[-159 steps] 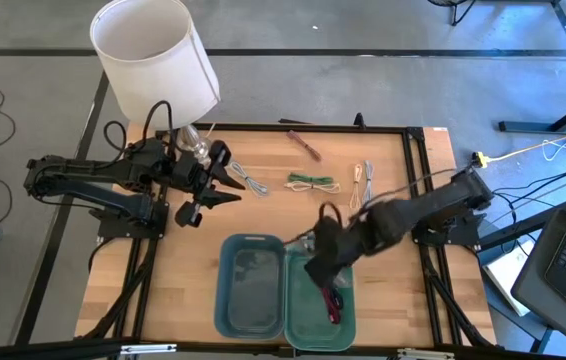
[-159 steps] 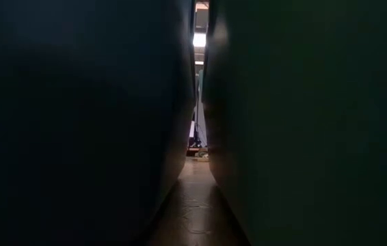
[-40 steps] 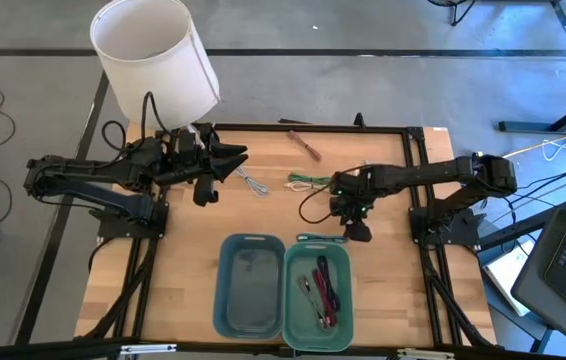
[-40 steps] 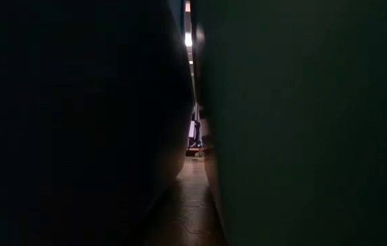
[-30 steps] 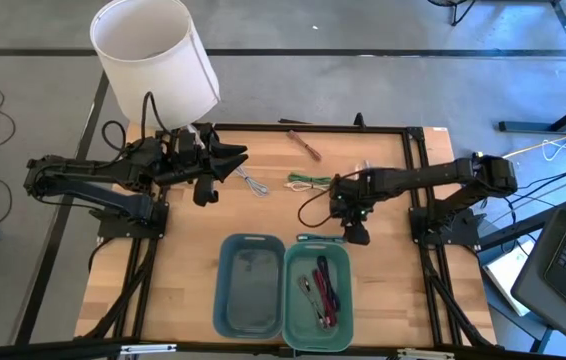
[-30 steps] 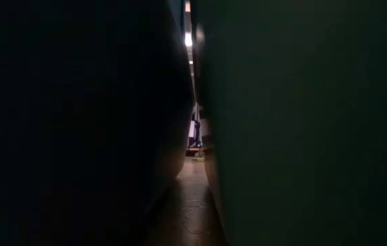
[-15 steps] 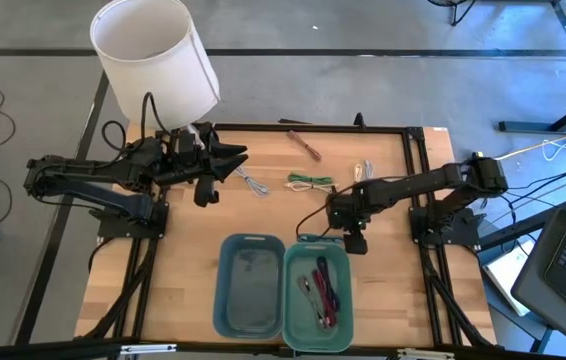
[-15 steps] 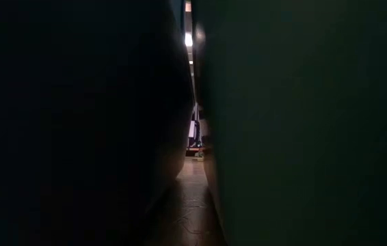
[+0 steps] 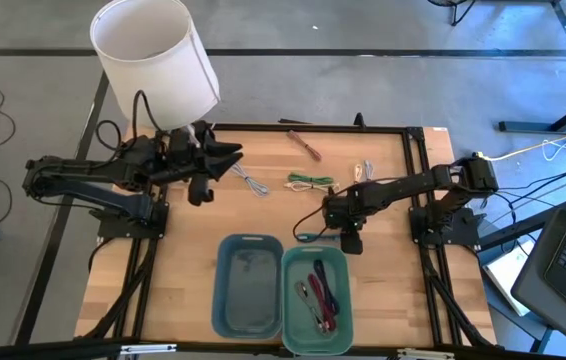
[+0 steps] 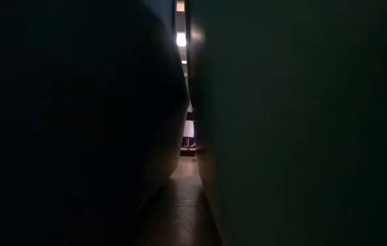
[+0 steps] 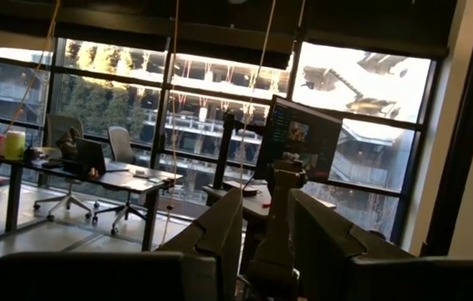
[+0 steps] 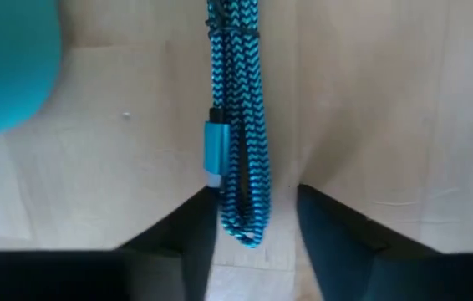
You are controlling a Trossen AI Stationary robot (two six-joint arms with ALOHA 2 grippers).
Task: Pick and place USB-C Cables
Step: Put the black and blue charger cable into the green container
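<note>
A blue braided USB-C cable (image 12: 236, 125) lies on the wooden table just beyond the green tray's far rim (image 9: 315, 252); in the high view the blue cable (image 9: 306, 238) is a small streak. My right gripper (image 12: 253, 230) points down over it, open, with one finger on each side of the cable's looped end. Red and dark cables (image 9: 319, 295) lie inside the green tray. Grey (image 9: 253, 184), green (image 9: 310, 182), brown (image 9: 305, 146) and pale (image 9: 363, 172) cables lie toward the far edge. My left gripper (image 9: 228, 158) hovers open at the far left, with nothing between its fingers. My right gripper comes from above with its fingers lying along the blue cable's looped end (image 12: 241, 221), which rests flat on the table. One finger (image 12: 193, 219) stands right beside the metal plug (image 12: 215, 155); I cannot tell whether it touches.
A blue tray (image 9: 248, 290) stands left of the green one near the front edge; their dark walls (image 10: 77, 137) fill the low view. A white cylinder (image 9: 155, 55) stands beyond the far-left corner. Bare wood lies at the table's left and right parts.
My right gripper has moved from over the green tray slightly toward the far edge, coming down over the blue cable beside the green tray. The two trays have shifted slightly.
</note>
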